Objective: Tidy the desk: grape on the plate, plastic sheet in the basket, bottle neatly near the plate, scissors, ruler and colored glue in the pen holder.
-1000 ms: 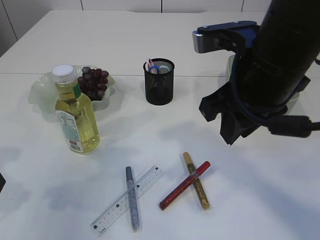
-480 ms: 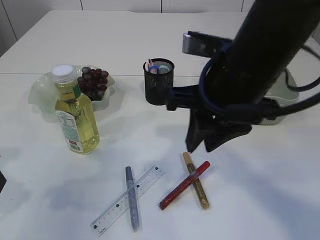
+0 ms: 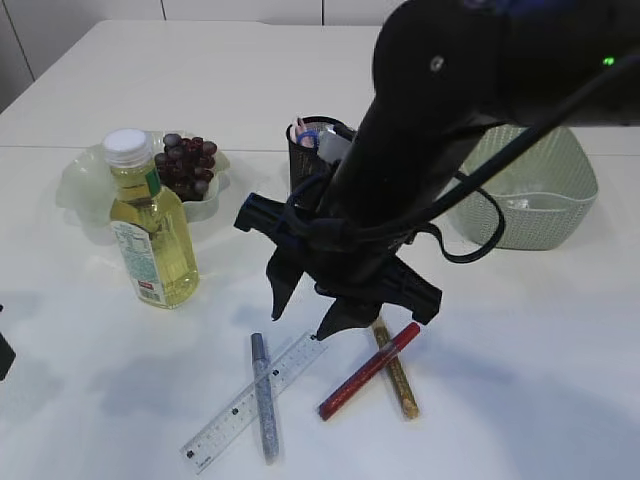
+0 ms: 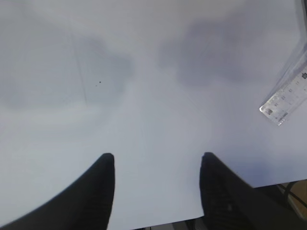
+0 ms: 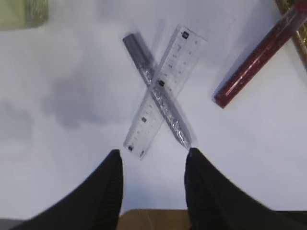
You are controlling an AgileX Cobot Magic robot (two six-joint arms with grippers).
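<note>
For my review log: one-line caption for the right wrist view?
Open right gripper above clear ruler crossing silver glue pen, red pen alongside.

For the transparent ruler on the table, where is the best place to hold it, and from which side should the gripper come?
Probably from above, on the ruler's free half near the grey glitter glue pen's cap end, jaws across its narrow width. It lies flat and thin on the table with the pen crossed under its middle, so a side approach finds little edge, and the middle is blocked.
</note>
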